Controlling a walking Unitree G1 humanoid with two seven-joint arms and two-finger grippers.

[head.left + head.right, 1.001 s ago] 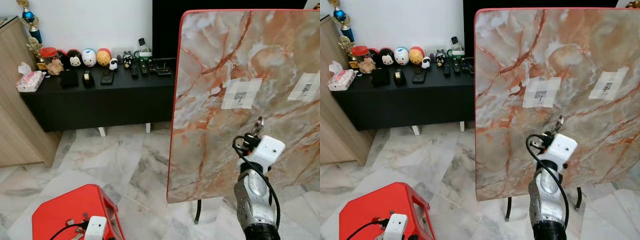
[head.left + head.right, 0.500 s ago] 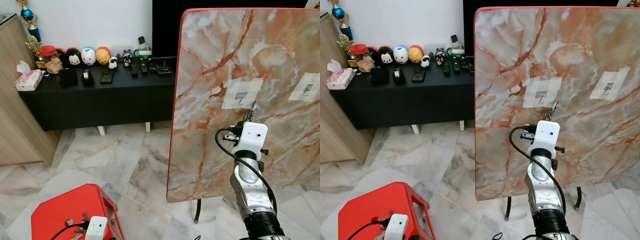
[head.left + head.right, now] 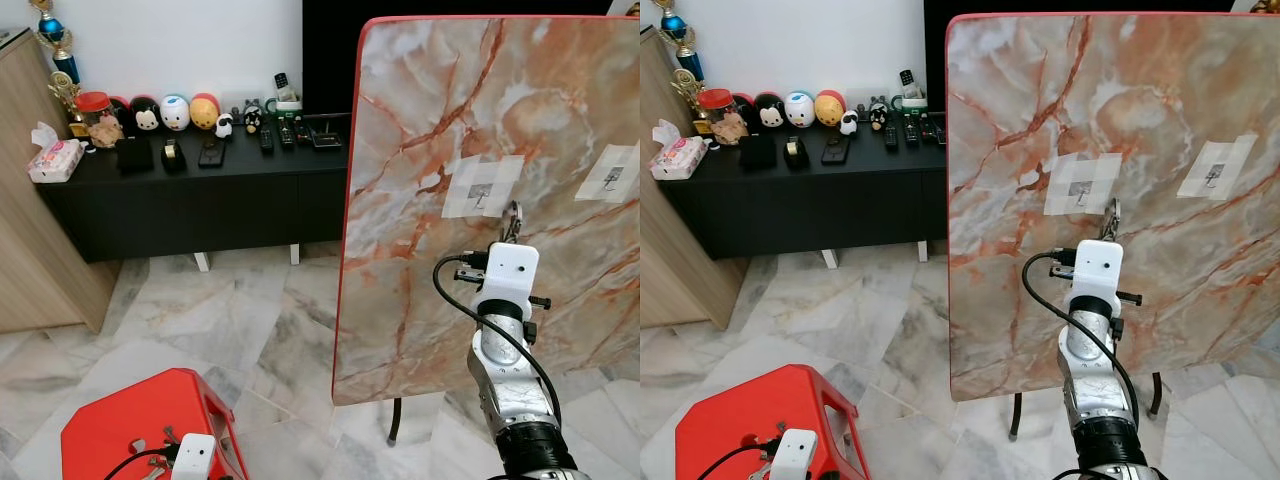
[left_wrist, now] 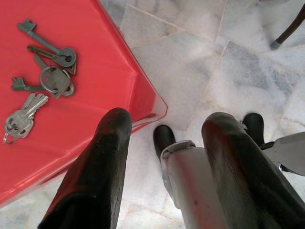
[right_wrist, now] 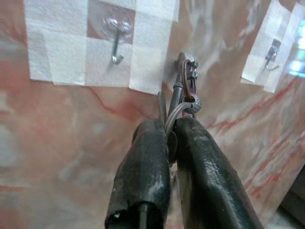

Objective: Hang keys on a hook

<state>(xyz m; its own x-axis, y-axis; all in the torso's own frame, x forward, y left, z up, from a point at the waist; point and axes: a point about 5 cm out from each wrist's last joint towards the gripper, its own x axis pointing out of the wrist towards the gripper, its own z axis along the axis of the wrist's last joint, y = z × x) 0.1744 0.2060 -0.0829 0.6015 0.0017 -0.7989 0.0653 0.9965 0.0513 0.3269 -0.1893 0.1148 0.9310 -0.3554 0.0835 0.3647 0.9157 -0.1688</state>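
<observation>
My right gripper [image 5: 171, 126] is shut on a bunch of keys [image 5: 183, 83], whose ring and key tips stick up past the fingertips. It is raised in front of the upright marble-patterned board [image 3: 420, 120], just below and to the right of a small metal hook [image 5: 116, 40] taped on with white tape; in the left eye view the keys [image 3: 513, 220] sit below that hook [image 3: 483, 192]. A second taped hook [image 3: 612, 178] is further right. My left gripper [image 4: 162, 138] hangs open over the red stool [image 4: 71, 119], where more keys [image 4: 50, 71] lie.
The board stands on thin black legs [image 3: 394, 425] on the marble floor. A black sideboard [image 3: 190, 200] with toys, remotes and a tissue pack runs along the back wall. A wooden cabinet [image 3: 30, 250] is at the left. The red stool [image 3: 140, 425] sits low left.
My right gripper has risen with the keys from about a second ago, closing on the left hook; in the last half second it shifted slightly right. The left arm stays put.
</observation>
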